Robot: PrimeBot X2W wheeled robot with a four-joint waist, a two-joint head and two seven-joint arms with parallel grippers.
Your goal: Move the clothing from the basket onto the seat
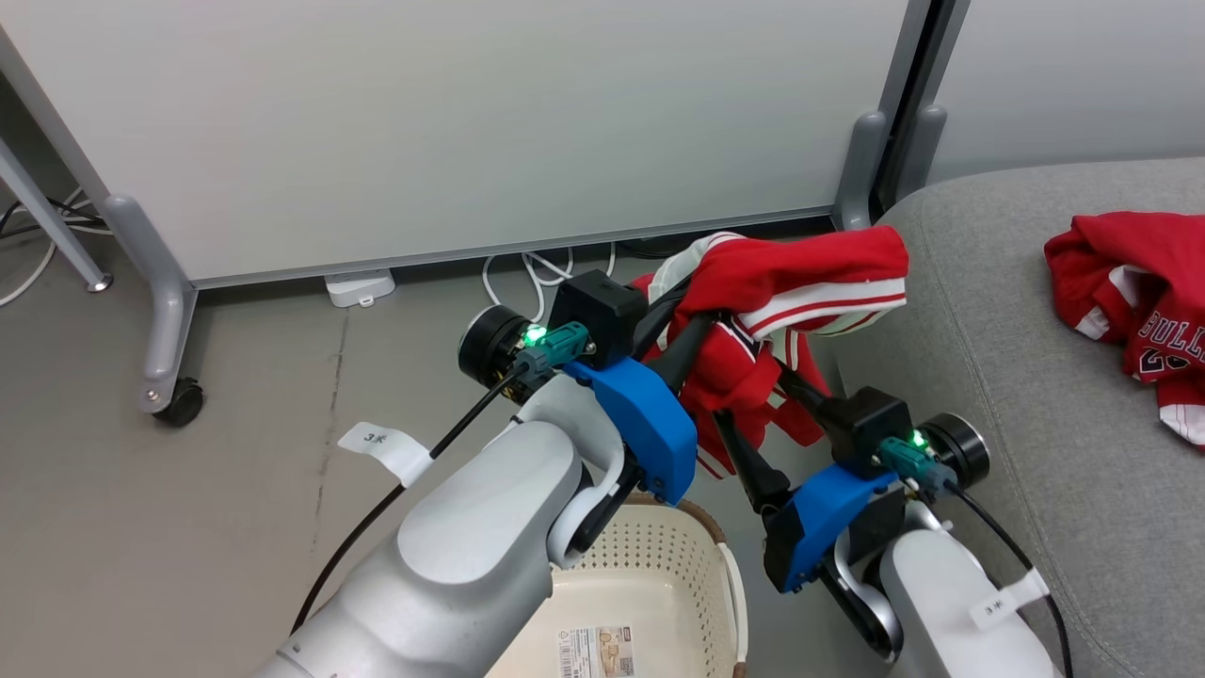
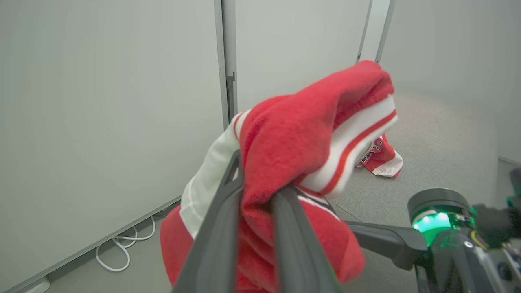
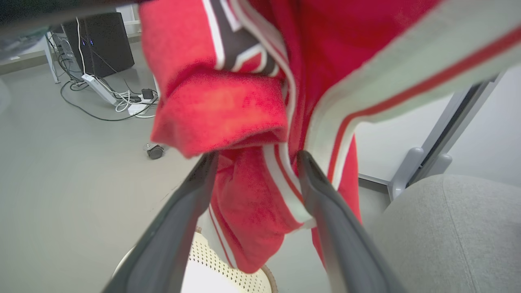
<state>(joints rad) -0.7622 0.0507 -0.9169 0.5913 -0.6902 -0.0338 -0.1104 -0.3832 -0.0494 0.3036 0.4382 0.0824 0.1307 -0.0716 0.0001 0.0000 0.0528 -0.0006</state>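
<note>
**Red garment (image 1: 800, 273) raised over the basket (image 1: 701, 527), beside the sofa (image 1: 988, 395)**

The left gripper (image 2: 258, 183) is clenched on the red garment, which has white stripes. It holds the cloth in the air above the cream basket's far rim and just beside the rounded edge of the grey sofa. The fabric drapes over the fingers and hangs down. The right gripper (image 3: 257, 158) is released, its jaws spread wide, with a hanging fold between them. A second red garment (image 1: 1139, 301), lettered in white, lies crumpled on the sofa, well apart from the first.
</note>
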